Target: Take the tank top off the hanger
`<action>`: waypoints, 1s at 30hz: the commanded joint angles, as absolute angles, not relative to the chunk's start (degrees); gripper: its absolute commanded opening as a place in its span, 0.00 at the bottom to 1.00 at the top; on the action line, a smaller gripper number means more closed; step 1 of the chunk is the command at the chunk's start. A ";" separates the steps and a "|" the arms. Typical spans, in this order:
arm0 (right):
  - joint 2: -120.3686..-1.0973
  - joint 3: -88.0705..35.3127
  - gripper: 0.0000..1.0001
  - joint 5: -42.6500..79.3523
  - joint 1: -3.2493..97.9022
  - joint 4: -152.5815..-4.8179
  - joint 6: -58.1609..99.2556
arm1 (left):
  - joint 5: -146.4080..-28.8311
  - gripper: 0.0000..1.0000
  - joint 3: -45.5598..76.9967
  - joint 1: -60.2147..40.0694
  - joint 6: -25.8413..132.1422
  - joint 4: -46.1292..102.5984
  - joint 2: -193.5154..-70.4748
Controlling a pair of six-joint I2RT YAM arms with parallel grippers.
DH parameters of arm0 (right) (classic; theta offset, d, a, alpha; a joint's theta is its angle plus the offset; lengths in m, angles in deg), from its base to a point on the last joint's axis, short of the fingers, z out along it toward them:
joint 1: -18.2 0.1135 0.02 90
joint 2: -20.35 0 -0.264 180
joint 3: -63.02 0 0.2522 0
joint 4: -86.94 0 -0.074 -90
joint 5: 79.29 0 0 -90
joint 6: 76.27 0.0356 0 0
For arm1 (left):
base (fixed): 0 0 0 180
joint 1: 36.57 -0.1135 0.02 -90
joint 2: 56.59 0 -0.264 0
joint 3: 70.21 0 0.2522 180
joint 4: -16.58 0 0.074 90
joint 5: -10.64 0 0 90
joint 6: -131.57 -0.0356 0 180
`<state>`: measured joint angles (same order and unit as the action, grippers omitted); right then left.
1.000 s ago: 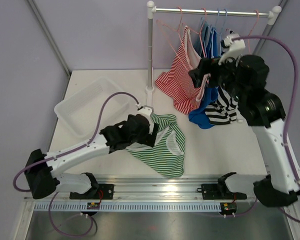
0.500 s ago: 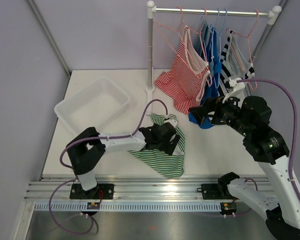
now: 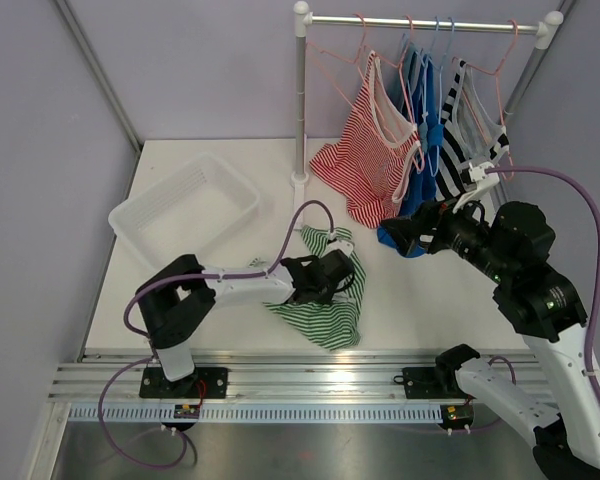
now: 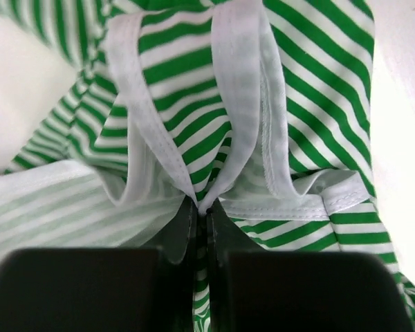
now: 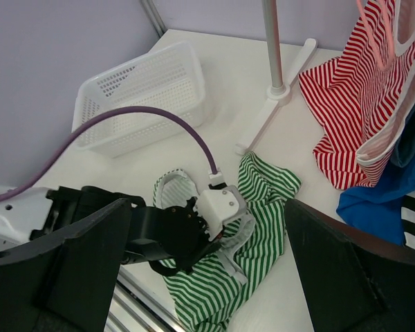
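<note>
The white basket is sitting at the left of the counter, where it was a second ago, with nothing visible inside it. Just right of it the left arm is folding in on itself: a second ago it was stretching out low from the left edge, and now its elbow is rising while the left claw has come down onto the cloth. In the wrist view its jaws are pressing together on the white trim of the green striped tank top, where two bands of edging meet. That top is lying flat on the counter near the front rail, with no hanger showing in it, and it is bunching up a little more than half a second ago, so the claw seems to be dragging it rather than lifting it.

Further right, the rack is holding the red striped top and the blue and black-striped ones on their hangers. The right claw is coming away: a second ago it was up among the hangers, and now it is hovering beside the hem of the blue top, jaws wide apart and carrying nothing.

By my reading the green top is already off its hanger, and only the left arm is working on it, while the right claw is open by the blue top.
</note>
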<state>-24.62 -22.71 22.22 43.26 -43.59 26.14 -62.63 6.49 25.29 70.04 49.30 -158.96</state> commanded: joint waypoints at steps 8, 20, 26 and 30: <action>-24.21 -21.93 0.99 20.11 43.07 -47.39 26.74 | -43.51 0.00 22.53 20.83 66.97 70.83 -138.60; -23.16 -22.73 0.99 20.73 42.99 -48.36 27.18 | -47.71 0.00 46.63 -6.58 56.78 84.03 -136.83; -22.63 -22.03 1.00 20.82 42.98 -49.32 27.09 | -56.76 0.00 51.13 -20.28 54.40 83.60 -141.66; -23.85 -21.67 0.99 21.17 43.07 -50.29 27.27 | -64.66 0.00 51.39 -27.07 53.97 83.78 -147.89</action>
<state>-22.83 -21.99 21.19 43.26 -46.78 26.68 -56.24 50.24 -23.53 56.07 83.99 -143.18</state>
